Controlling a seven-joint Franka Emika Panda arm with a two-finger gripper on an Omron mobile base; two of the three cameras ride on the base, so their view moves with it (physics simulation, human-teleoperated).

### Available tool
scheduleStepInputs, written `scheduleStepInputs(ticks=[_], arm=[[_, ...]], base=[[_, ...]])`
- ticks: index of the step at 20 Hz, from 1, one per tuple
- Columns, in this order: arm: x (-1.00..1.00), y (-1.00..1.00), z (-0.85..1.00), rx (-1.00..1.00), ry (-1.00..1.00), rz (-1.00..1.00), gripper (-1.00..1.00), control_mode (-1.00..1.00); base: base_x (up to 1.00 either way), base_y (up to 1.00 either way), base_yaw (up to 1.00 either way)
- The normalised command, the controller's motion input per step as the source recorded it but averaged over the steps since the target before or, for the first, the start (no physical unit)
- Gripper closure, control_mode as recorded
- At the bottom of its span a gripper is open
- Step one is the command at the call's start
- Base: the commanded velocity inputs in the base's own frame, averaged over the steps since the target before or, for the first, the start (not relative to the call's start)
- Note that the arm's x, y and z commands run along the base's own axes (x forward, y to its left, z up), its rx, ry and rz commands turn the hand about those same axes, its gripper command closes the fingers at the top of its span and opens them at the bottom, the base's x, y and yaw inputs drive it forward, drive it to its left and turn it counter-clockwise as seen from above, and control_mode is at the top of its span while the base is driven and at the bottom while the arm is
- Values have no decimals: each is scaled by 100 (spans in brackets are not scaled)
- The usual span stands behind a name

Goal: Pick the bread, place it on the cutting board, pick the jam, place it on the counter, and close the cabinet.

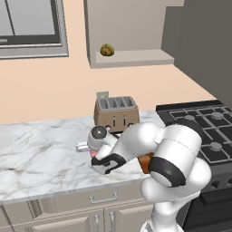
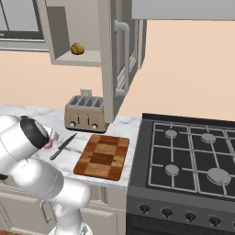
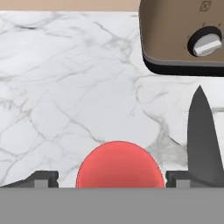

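Observation:
The jam, seen from above as a red round top, stands on the white marble counter. My gripper is open, and its dark fingertips sit on either side of the jar. From the base, the gripper hangs low over the counter in front of the toaster, and a bit of the jam shows past my arm. The bread lies on the shelf of the open cabinet. The checkered cutting board lies bare beside the stove.
A brown toaster stands at the back of the counter. A dark knife lies just right of the jam, between it and the board. A gas stove borders the counter on the right.

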Motion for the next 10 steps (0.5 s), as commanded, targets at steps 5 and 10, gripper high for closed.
scheduleStepInputs(ticks=[5,10], arm=[[-16,0,18,0,-3,6,-100,-100],[-11,-6,34,0,-4,5,-100,-100]], base=[[0,0,0],[0,0,0]])
